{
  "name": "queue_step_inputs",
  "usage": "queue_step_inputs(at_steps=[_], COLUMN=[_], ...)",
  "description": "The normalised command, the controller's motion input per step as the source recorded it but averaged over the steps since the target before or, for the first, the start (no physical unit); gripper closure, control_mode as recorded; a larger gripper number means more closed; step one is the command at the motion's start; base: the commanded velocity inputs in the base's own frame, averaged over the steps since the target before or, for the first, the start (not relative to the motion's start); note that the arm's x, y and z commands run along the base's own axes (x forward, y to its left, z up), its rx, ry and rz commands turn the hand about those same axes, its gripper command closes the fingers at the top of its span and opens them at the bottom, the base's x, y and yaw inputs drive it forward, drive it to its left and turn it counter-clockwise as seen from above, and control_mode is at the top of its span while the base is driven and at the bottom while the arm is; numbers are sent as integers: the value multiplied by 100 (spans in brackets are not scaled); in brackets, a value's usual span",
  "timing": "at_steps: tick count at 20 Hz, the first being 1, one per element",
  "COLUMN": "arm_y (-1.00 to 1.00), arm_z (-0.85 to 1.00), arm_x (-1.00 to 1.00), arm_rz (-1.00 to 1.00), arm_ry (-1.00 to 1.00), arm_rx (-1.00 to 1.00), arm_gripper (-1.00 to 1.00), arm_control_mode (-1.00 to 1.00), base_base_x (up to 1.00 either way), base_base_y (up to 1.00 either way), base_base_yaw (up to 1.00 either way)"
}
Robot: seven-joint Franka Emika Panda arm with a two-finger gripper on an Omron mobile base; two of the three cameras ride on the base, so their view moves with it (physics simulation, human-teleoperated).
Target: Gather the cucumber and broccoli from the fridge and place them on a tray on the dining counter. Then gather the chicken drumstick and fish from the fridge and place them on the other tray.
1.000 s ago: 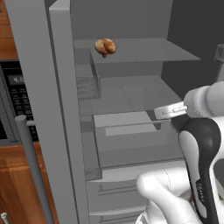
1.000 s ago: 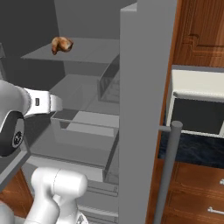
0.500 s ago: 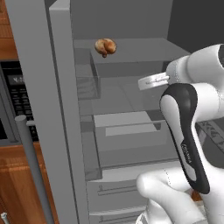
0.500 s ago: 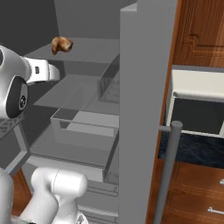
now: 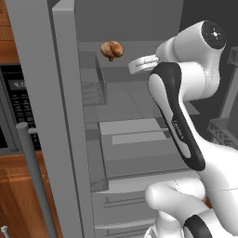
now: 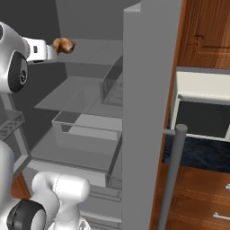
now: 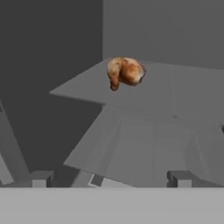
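One drumstick (image 7: 125, 71) sits upper centre in the hand view on a fridge (image 5: 56, 116) shelf (image 7: 175, 92); gripper (image 7: 111, 178) at the bottom edge, jaws wide apart, empty.

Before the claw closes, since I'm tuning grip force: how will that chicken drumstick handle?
The chicken drumstick looks rounded and lumpy, so it may roll or twist on the flat fridge shelf. Its tapered shape could slip between the fingers.

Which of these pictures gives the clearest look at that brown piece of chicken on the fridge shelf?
The hand view: the chicken drumstick lies near the middle, unobstructed, on its shelf ahead of the open end effector. The left base view shows it small beside the arm; the right base view shows it close against the arm's wrist.
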Motion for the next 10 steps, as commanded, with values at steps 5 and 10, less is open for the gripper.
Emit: queue_step_inputs(at_steps=[5,10], arm_y=[18,0], arm_z=[15,-4], arm_x=[53,35], arm_rz=[0,0], arm_ry=[2,2], arm_rx=[0,0], arm_gripper=[-100,-100], arm_control_mode=[-100,-100], base_base_x=[0,0], base_base_y=[0,0], base_base_yaw=[0,0])
